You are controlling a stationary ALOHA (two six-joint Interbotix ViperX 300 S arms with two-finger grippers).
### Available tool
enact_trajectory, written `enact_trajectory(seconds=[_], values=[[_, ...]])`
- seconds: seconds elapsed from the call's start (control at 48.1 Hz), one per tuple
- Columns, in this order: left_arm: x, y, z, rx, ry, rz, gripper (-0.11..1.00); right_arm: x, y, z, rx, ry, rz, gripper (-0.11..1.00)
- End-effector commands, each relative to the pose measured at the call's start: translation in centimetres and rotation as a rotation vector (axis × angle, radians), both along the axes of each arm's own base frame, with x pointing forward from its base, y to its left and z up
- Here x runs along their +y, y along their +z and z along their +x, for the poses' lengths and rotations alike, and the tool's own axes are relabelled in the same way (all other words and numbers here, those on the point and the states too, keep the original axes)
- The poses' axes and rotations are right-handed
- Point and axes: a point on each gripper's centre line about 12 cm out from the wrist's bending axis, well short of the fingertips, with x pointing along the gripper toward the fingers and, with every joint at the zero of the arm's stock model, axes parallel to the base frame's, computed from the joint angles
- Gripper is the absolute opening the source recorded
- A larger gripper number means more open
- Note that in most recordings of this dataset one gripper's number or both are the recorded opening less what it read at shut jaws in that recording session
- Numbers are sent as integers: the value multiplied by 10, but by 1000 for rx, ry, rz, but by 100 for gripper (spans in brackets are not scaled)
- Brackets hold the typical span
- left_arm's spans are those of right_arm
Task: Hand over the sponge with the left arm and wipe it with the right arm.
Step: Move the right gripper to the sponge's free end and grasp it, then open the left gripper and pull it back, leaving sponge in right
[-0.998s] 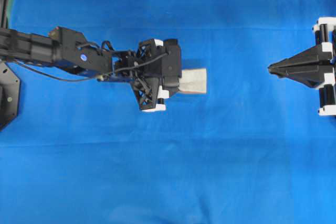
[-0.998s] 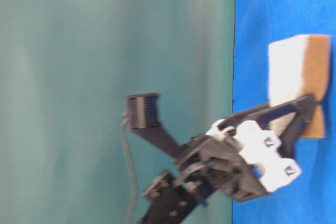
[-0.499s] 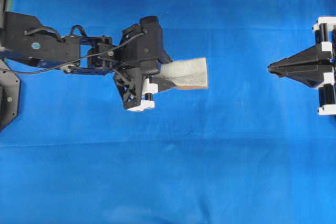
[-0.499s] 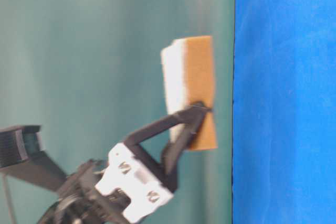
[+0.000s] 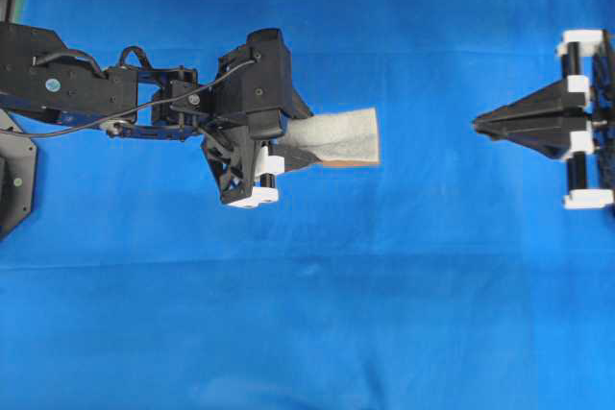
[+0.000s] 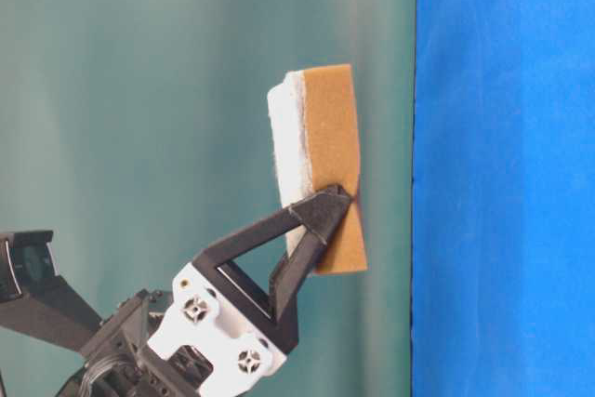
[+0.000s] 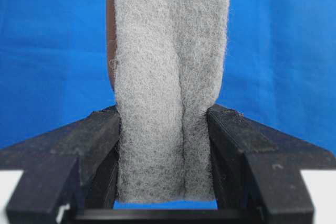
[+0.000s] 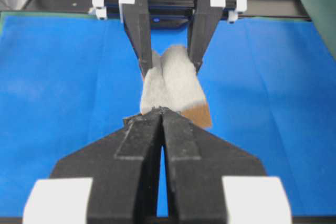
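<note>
You have the blue surface [image 5: 384,314] spread under everything, and the sponge is the landmark to read the rest from. The left arm [image 5: 115,103] reaches in from the left edge of the overhead view and ends right at the sponge's near end. The right arm [image 5: 577,122] sits well apart from the sponge, at the far right edge, pointing toward it. The left hand [image 7: 165,124] is clamped on the sponge [image 5: 336,136], one finger [image 7: 89,145] pressing each side so the soft block pinches in at the grip. The sponge is held up off the surface, its grey-white face upward and its orange-brown layer underneath, free end pointing at the right arm. The right hand [image 8: 163,114] has its fingers together, holding nothing, tips aimed at the sponge's free end.
</note>
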Motion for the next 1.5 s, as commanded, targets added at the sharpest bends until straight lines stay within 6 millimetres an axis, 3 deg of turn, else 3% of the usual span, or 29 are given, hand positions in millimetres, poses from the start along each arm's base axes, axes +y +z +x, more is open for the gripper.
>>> enact_trajectory(seconds=[0.0, 0.27, 0.478, 0.561, 0.936, 1.185, 1.476], values=[[-1, 14, -1, -37, -1, 0, 41, 0, 13, 17, -12, 0, 0, 0], [0, 13, -1, -26, 0, 0, 41, -2, 5, 66, 106, -3, 7, 2], [0, 13, 0, -26, 1, -2, 41, -4, -9, 100, 202, -5, 13, 58], [-1, 13, 0, -25, -1, -1, 41, -7, -14, 111, 240, -13, 16, 71], [-1, 13, 0, -23, -8, 7, 35, -19, -39, 141, 376, -44, 29, 73], [-2, 13, 0, -21, -9, 7, 35, -26, -53, 149, 415, -59, 34, 73], [-2, 12, -1, -17, -10, 8, 35, -26, -52, 149, 415, -54, 19, 72]])
